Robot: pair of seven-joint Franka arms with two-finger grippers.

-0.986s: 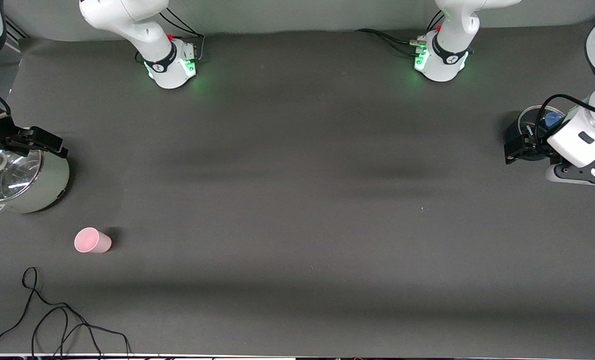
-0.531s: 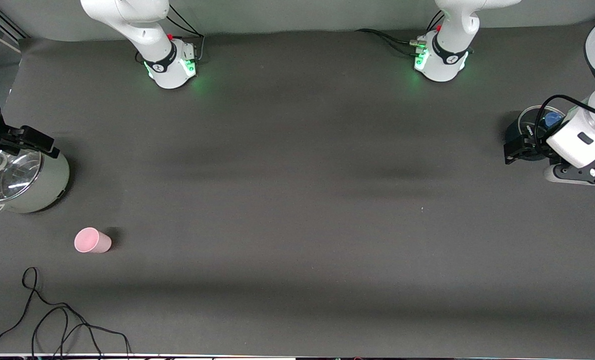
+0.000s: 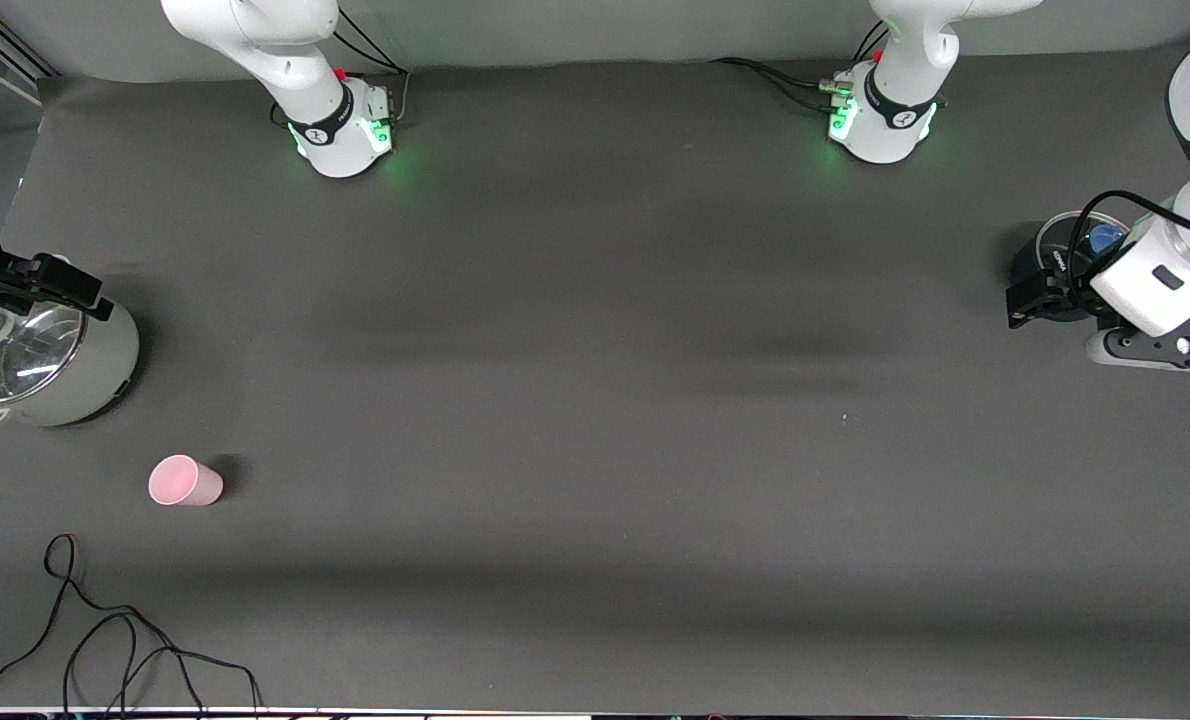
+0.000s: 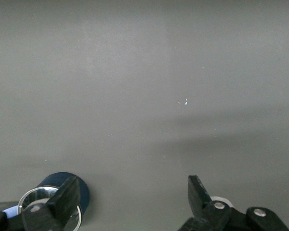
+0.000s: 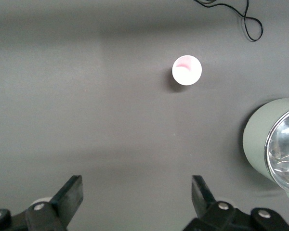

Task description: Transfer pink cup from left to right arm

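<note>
The dark grey table (image 3: 595,400) carries the pink cup (image 3: 184,481) upright, well apart from the right gripper (image 5: 135,192), whose fingers (image 5: 73,190) stand open and empty; the left gripper (image 4: 132,192) is likewise open and empty.

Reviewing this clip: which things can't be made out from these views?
- Pot: front view edge cuts it; the right hand hangs over its lid.
- Blue container: the left hand and a cable cover it; contents unreadable.
- Pink cup: absent from the left wrist view.
</note>
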